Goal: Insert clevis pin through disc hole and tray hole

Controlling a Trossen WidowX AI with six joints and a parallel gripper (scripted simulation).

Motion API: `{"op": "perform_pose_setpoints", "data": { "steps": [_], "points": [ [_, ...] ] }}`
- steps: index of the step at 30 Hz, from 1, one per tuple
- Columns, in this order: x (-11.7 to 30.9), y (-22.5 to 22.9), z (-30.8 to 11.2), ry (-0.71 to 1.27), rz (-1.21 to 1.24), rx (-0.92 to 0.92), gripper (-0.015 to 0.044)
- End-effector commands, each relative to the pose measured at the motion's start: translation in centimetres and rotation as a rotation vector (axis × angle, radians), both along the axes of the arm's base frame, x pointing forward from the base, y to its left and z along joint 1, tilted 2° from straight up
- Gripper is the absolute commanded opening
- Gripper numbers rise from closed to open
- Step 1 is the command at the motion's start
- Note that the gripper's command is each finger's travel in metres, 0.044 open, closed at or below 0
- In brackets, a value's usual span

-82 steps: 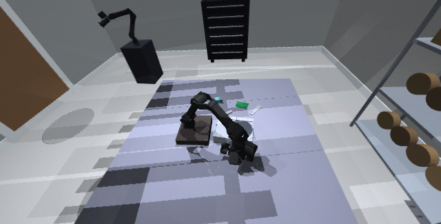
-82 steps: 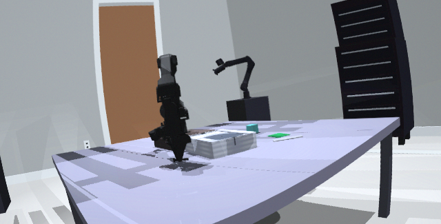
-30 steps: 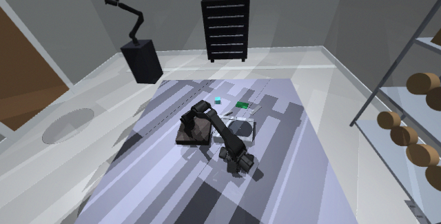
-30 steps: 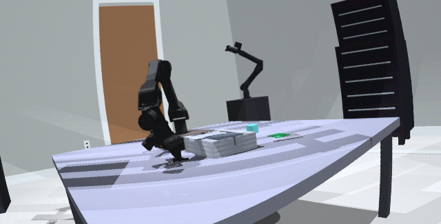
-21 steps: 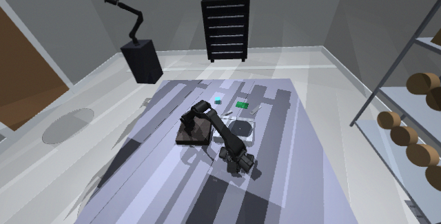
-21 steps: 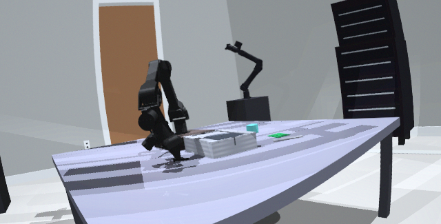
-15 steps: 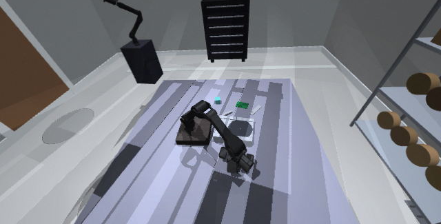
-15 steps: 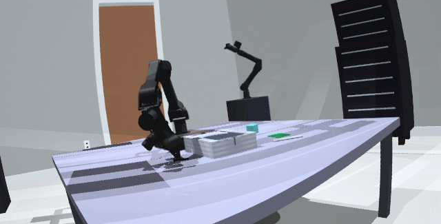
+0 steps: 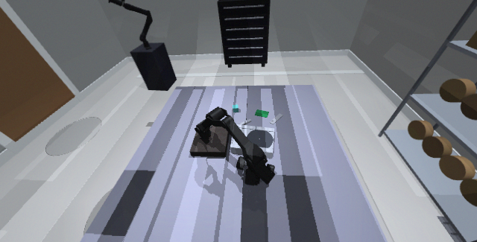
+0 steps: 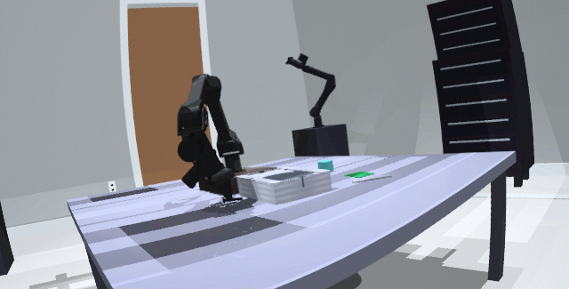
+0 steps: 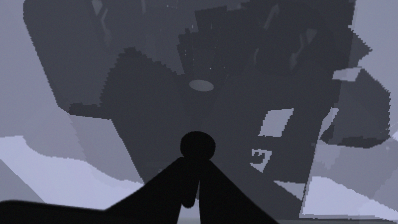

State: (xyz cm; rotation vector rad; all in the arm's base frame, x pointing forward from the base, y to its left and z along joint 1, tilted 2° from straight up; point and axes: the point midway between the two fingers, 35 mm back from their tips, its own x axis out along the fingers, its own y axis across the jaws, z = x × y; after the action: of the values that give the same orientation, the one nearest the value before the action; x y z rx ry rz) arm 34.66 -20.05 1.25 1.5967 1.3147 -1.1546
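Top view taken for left, right, near and far. Claw [image 9: 253, 179] [image 10: 231, 198] [image 11: 193, 166] down low at the near side of the tray [image 9: 234, 150] [image 10: 284, 194], pinching the clevis pin [image 11: 197, 146]; wrist view gives the round dark head above the fingertips, a bit of shank showing between them. Pin therefore outside the tray, near side, neither in disc nor in pin hole. Whether its end meets the table [image 9: 179, 208] [image 10: 249, 253], cannot tell. Disc [image 9: 265, 143] [image 10: 286, 175] lies flat inside the tray, toward its right side, small hole visible at its middle. Arm [image 9: 238, 138] [image 10: 218, 116] rises from a dark brown base [image 9: 209, 154] [image 10: 262, 170] left of the tray, reaching over to the near side. Beyond the tray: teal block [image 9: 235, 108] [image 10: 325, 164] at left, green piece [image 9: 261, 113] [image 10: 360, 174] to its right, pale strip [image 9: 276, 119] [image 10: 372, 178] farther right and a little nearer.
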Motion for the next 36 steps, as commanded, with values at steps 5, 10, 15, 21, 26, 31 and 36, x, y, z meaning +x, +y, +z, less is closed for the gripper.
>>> {"op": "perform_pose_setpoints", "data": {
  "steps": [5,10,15,21,26,31,36],
  "points": [
    [0.2,0.0,3.0,-0.01,-0.002,-0.007,0.0],
    [0.2,0.1,4.5,-0.01,-0.002,-0.007,0.0],
    [0.2,0.2,4.2,-0.013,0.025,-0.01,0.0],
    [0.6,1.6,4.4,-0.055,0.22,-0.039,0.0],
    [0.9,2.8,4.6,-0.09,0.389,-0.062,0.0],
    [1.1,3.9,4.8,-0.124,0.557,-0.083,0.0],
    [1.3,5.1,5.0,-0.156,0.727,-0.102,0.0]
  ]
}}
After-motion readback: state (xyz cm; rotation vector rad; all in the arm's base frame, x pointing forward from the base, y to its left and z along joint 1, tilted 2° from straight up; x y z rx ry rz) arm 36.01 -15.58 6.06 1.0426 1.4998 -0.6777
